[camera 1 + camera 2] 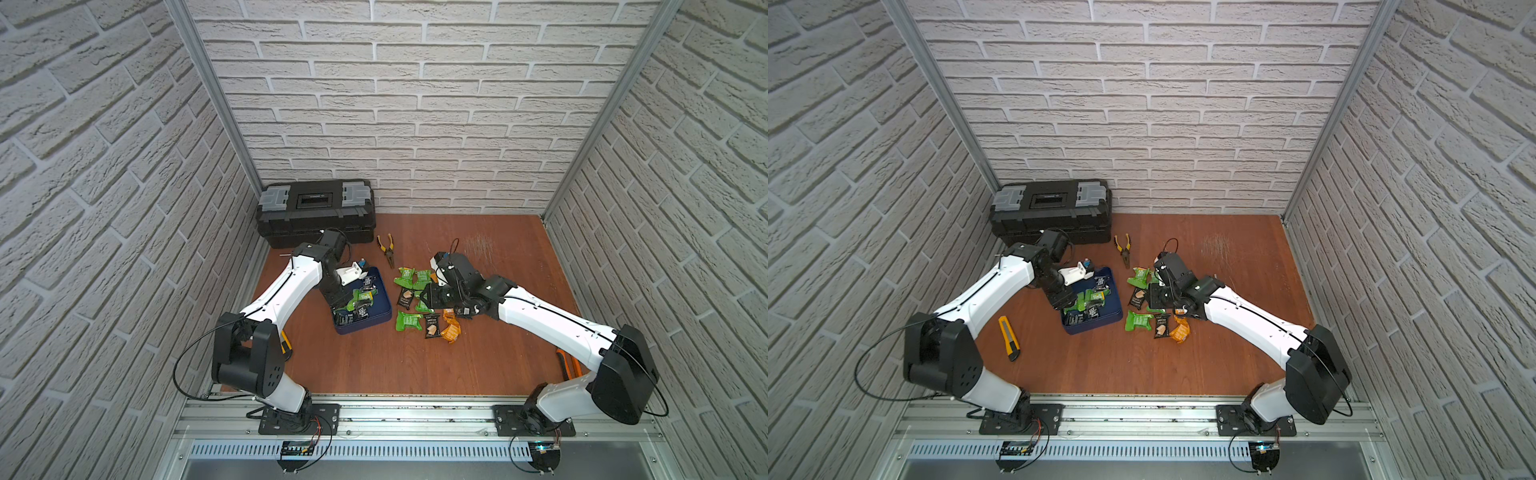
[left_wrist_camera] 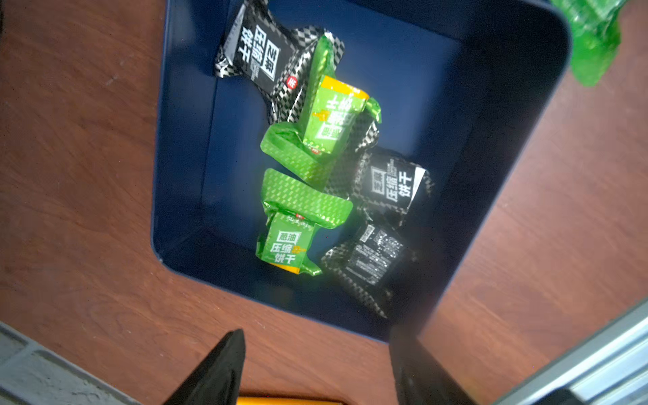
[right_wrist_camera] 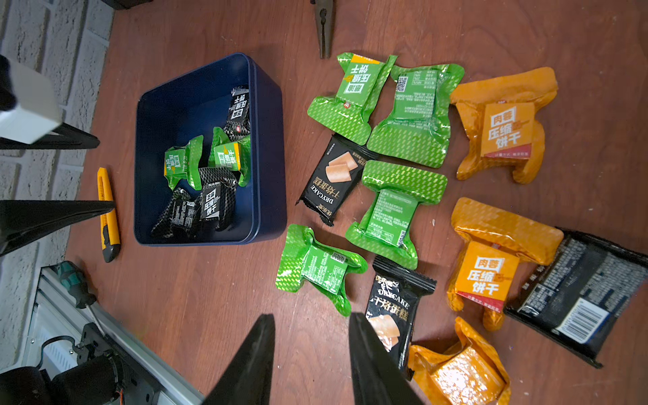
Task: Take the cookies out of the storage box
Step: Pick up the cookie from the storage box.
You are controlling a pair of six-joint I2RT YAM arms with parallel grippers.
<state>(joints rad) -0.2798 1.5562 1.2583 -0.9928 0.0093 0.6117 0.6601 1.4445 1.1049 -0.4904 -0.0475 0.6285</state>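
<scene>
Across the reddish-brown wooden tabletop, at the back: big black plastic toolbox with grey latches, no part of this job. Nearer, by the left arm: shallow navy-blue plastic storage tray with rounded corners, holding five crinkly foil cookie packets, three black and two green, bunched and overlapping. Just beside the tray, on bare wood: about ten loose packets, green, orange and black, already out. Above the tray's rim: left gripper, fingers apart, empty. Over the loose pile: right gripper, likewise spread, clamping nothing. Judged roughly two-thirds through, between picks. Next: lower the left fingers onto the uppermost green packet, pinch its puffed middle rather than the thin crimped flap, lift clear of the wall.
</scene>
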